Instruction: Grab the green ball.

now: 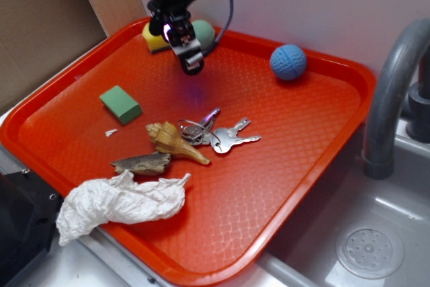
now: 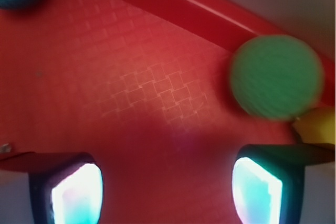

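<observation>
Green ball [image 1: 204, 31] at far rim of red tray [image 1: 316, 166], back-left corner area, touching or just beside yellow item [image 1: 153, 38]; partly hidden by arm in ext. view. In wrist view, ball [image 2: 276, 76] blurred, upper right, close to rim, yellow item [image 2: 316, 126] just below it. Not gripped.

Gripper [image 1: 191, 60] hanging over tray just in front of ball, pointing straight down, nothing between jaws. Jaws wide in wrist view, both fingertips [image 2: 76, 192] lit pale cyan, bare tray floor between them; ball off to right of gap, ahead of right tip.

Blue ball [image 1: 289, 62] near far rim, well apart to right. Green block [image 1: 121, 103] on left part of tray. Mid-tray: keys [image 1: 225, 136], shell [image 1: 175, 142] touching key ring, bark-like piece [image 1: 142, 163] just below shell. Crumpled paper [image 1: 117, 203] over near-left rim. Faucet [image 1: 390, 92] and sink [image 1: 369, 250] at right.
</observation>
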`<state>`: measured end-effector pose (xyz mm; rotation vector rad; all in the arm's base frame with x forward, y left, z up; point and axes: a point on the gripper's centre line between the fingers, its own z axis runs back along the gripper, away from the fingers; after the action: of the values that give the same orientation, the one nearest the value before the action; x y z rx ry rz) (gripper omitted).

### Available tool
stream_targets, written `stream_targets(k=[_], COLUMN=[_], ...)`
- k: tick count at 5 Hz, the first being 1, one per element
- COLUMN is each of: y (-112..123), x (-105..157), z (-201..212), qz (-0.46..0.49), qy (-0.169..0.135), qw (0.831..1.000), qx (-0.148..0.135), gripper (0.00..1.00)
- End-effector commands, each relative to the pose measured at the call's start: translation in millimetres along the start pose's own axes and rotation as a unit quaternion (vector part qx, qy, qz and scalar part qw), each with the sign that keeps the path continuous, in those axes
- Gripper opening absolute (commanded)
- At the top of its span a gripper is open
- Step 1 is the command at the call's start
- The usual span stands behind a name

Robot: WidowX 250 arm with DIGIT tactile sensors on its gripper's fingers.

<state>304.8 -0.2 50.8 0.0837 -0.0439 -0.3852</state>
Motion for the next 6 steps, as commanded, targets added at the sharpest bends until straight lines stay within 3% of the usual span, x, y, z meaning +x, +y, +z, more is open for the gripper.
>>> stream_targets(k=[1,2,3,4,6], y=[13.1,26.3,35.0,48.6,65.2], x=[27.3,21.5,9.9,9.7,15.1], z=[-10.4,23.5,48.0,52.0,35.4], qz=[0.024,0.044,0.062,0.08,0.103], qy=[-0.02,-0.05,-0.074,-0.079,-0.06], qw=[0.999,0.998,0.995,0.994,0.993], qx=[0.041,0.011,0.002,0.009,0.024], gripper=[1.0,1.0,1.0,1.0,1.0])
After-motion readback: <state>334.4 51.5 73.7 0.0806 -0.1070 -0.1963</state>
